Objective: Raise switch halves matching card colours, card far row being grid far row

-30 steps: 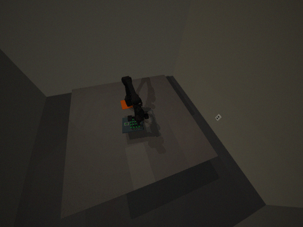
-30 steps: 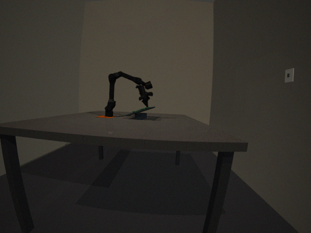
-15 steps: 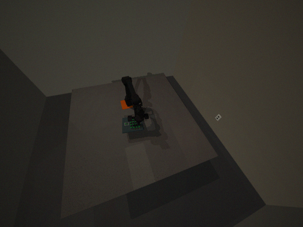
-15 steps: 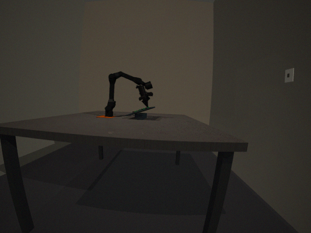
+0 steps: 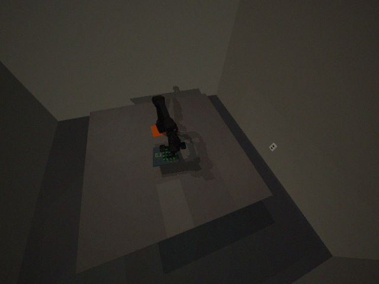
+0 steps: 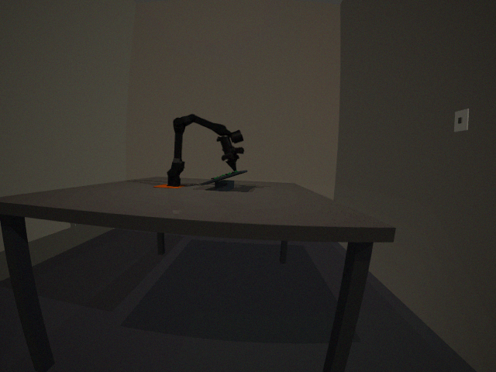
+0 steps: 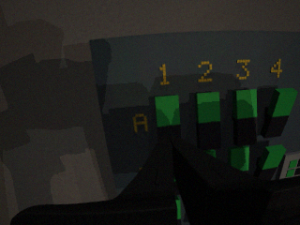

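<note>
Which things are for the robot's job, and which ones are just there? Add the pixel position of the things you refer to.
For the job:
- gripper (image 5: 174, 154) (image 6: 235, 170) (image 7: 168, 142)
- panel (image 5: 157, 161) (image 6: 206, 182) (image 7: 127, 61)
- switches (image 7: 167, 111)
- card (image 5: 158, 155) (image 7: 284, 172)

Just there:
- orange square (image 5: 155, 131) (image 6: 160, 186)
- wall plate (image 5: 275, 144) (image 6: 464, 120)

Card (image 5: 158, 154) (image 7: 292, 168) cut off in wrist view.
</note>
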Robot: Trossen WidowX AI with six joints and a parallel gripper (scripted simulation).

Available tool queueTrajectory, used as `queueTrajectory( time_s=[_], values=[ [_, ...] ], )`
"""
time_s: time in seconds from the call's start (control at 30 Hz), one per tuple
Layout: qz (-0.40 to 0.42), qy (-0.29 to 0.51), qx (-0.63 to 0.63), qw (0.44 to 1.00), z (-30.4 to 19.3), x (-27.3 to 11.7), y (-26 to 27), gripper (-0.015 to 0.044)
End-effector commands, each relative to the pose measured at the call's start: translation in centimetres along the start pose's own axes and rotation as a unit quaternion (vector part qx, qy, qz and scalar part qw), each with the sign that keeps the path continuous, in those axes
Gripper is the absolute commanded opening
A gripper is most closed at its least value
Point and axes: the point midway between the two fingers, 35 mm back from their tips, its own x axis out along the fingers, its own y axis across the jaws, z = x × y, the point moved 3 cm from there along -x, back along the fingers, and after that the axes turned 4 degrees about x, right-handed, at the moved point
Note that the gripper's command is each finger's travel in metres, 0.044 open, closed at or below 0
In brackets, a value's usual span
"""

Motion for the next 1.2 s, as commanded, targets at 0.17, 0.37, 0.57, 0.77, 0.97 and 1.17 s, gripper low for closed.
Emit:
queueTrajectory(
  time_s=[0.17, 0.37, 0.57, 0.77, 0.97, 1.17],
  values=[
    [-0.002, -0.001, -0.002, 1.0, 0.0, 0.2, -0.1, 0.0],
    [-0.002, -0.001, -0.002, 1.0, 0.0, 0.3, -0.1, 0.0],
    [-0.002, -0.001, -0.002, 1.0, 0.0, 0.4, -0.1, 0.0],
    [-0.003, 0.011, -0.002, 1.0, 0.4, -5.0, 0.0, 0.0],
    [-0.003, 0.013, -0.002, 1.0, 0.3, -6.1, 0.0, 0.0],
    [-0.005, 0.014, -0.003, 1.0, -2.8, -6.2, -4.5, 0.0]
  ],
)
